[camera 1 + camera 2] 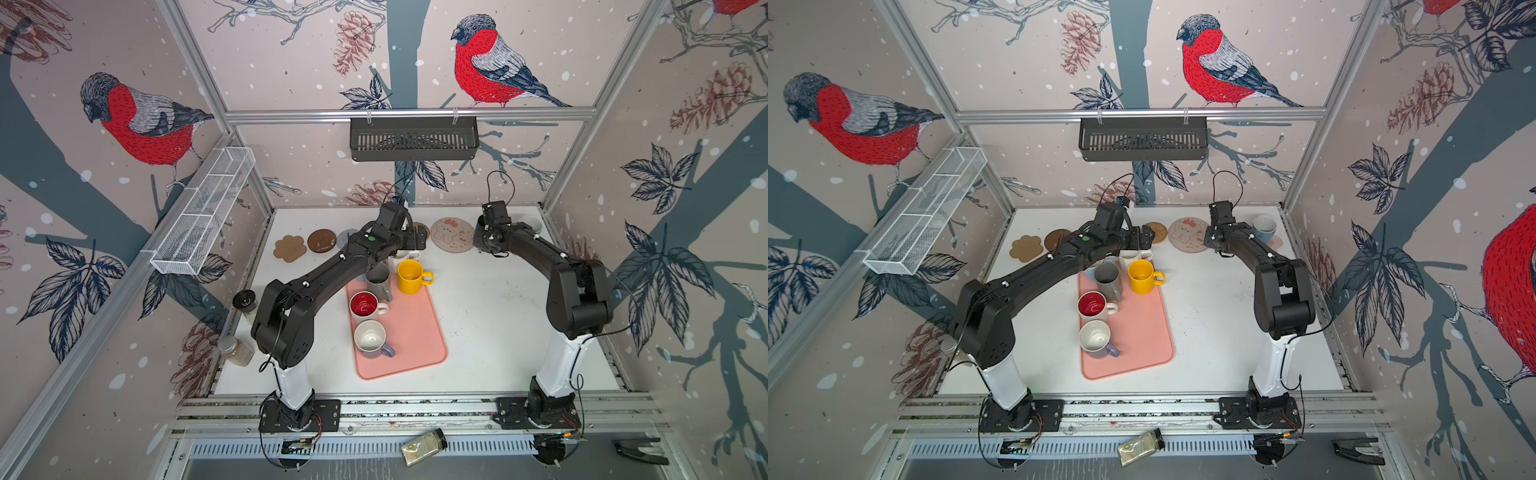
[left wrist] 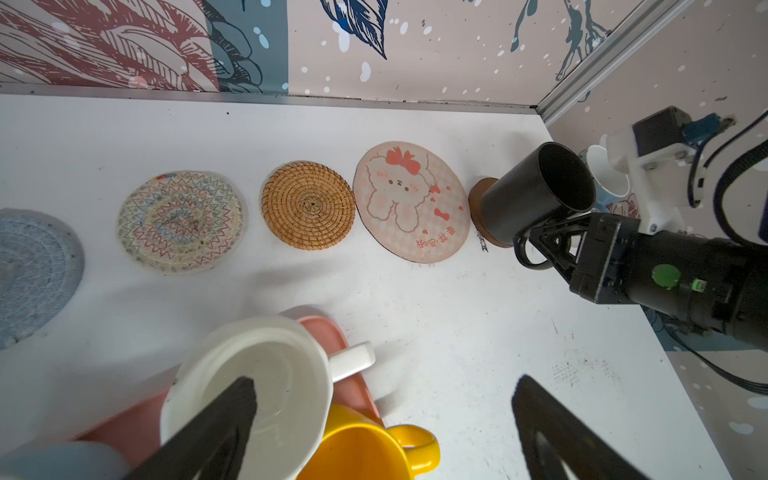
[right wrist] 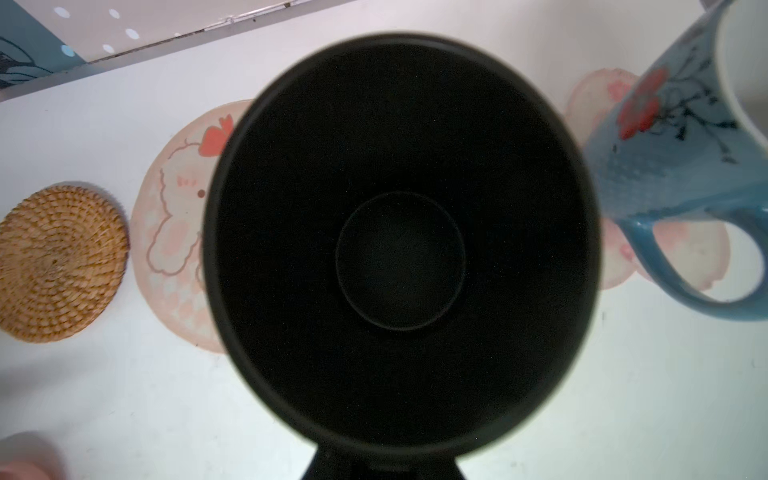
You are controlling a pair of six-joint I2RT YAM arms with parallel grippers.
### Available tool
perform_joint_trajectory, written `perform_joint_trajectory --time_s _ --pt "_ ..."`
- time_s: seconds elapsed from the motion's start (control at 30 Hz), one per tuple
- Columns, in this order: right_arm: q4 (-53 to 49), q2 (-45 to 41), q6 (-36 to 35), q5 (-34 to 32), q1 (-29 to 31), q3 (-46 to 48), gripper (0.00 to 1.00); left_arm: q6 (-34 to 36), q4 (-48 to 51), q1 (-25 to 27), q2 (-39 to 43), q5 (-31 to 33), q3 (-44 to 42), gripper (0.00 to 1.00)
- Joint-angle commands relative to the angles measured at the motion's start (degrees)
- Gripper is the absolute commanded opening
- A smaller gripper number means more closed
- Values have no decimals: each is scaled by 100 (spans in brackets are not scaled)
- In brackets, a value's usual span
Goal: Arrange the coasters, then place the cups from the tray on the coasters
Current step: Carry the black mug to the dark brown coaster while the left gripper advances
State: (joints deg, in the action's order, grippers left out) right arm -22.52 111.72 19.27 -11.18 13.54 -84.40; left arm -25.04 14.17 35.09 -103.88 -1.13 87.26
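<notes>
My right gripper (image 2: pixel 540 243) is shut on the black cup (image 2: pixel 536 191) by its handle side. The cup is tilted over a dark brown disc coaster (image 2: pixel 480 208), beside the blue cup (image 1: pixel 1264 227) on the pink flower coaster (image 3: pixel 673 257). My left gripper (image 2: pixel 382 415) hangs open above the white cup (image 2: pixel 266 382) and yellow cup (image 1: pixel 411 276) at the far end of the tray (image 1: pixel 415 332). Grey (image 1: pixel 379 282), red-inside (image 1: pixel 365 305) and lavender (image 1: pixel 371 338) cups also stand on the tray. Paw (image 1: pixel 289 248), brown (image 1: pixel 321 240), blue-grey (image 2: pixel 33 270), cream (image 2: pixel 180 220), rattan (image 2: pixel 308 205) and cartoon (image 2: pixel 411 199) coasters line the back.
Two spice jars (image 1: pixel 244 301) (image 1: pixel 237 351) stand at the table's left edge and another lies on the front rail (image 1: pixel 424 446). A white wire basket (image 1: pixel 203 212) hangs on the left wall, a black basket (image 1: pixel 413 138) on the back wall.
</notes>
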Motion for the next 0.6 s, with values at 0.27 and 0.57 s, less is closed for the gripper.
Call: perform_joint_trajectory --time_s 0.27,0.57 --pt "618 356 -101 -237 -235 -278 0 253 -429 59 -212 174 135 97" --pt "670 480 -201 -315 -347 -288 0 253 -483 75 -187 174 21 97"
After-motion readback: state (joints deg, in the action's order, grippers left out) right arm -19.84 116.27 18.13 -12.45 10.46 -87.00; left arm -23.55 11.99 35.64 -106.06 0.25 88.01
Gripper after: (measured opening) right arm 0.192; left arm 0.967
